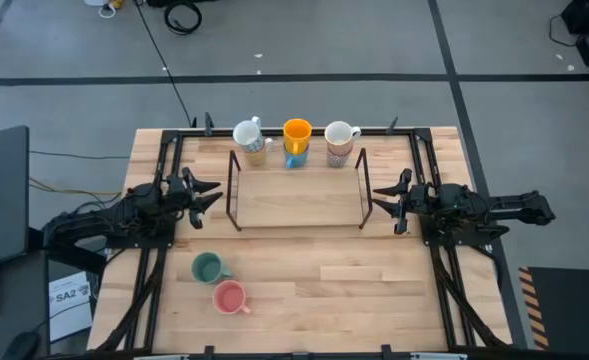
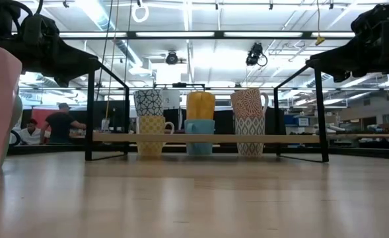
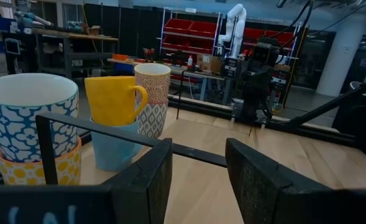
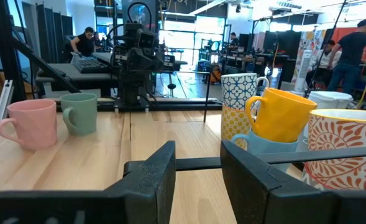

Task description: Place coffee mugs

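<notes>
Standing upright, pink mug (image 1: pixel 230 297), handle pointing toward right arm's side.

Past the right gripper (image 4: pixel 198 171), whose dark fingers stood apart, a pink ceramic mug (image 4: pixel 28 123) and a green ceramic mug (image 4: pixel 80 112) sat side by side on the pale wooden tabletop (image 4: pixel 145 146). Opposite them, an orange ceramic mug (image 4: pixel 285 114) rested on a light blue mug (image 4: pixel 266 144), beside a blue-patterned white mug (image 4: pixel 240 90) stacked on a yellow-patterned one (image 4: pixel 233 123).

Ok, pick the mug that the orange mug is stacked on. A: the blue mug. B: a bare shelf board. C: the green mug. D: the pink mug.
A: the orange mug sits in the mouth of the blue mug in the middle stack, while the pink mug and green mug stand alone on the table, apart from the stacks.
</notes>
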Tool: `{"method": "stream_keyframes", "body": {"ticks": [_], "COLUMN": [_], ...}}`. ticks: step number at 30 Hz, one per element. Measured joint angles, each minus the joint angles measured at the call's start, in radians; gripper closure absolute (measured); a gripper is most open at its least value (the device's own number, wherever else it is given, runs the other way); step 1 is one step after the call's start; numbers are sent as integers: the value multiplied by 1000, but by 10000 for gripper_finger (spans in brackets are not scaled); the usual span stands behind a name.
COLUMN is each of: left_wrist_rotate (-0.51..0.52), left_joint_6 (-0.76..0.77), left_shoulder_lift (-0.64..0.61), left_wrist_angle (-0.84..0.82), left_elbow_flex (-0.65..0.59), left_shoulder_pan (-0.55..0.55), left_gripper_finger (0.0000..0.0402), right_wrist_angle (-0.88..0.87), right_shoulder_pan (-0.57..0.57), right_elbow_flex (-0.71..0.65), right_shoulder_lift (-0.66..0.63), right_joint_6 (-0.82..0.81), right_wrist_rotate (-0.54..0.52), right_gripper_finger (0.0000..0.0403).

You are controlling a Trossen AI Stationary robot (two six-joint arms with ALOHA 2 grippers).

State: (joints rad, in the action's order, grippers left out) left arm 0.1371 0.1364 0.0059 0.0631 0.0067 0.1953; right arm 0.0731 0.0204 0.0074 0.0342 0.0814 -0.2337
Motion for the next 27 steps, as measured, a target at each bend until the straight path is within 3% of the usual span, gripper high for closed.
{"method": "stream_keyframes", "body": {"ticks": [18,27], "left_wrist_rotate": [0,0], "left_joint_6": [0,0], "left_shoulder_lift": [0,0], "left_wrist_angle": [0,0], "left_elbow_flex": [0,0], "left_shoulder_pan": [0,0], "left_gripper_finger": [246,246], "right_wrist_angle": [15,189], "right_shoulder_pan": [0,0], "right_elbow_flex": [0,0], "right_shoulder_lift": [0,0], "right_joint_6": [0,-3], "right_wrist_rotate": [-1,0], "right_gripper_finger": [270,270]}}
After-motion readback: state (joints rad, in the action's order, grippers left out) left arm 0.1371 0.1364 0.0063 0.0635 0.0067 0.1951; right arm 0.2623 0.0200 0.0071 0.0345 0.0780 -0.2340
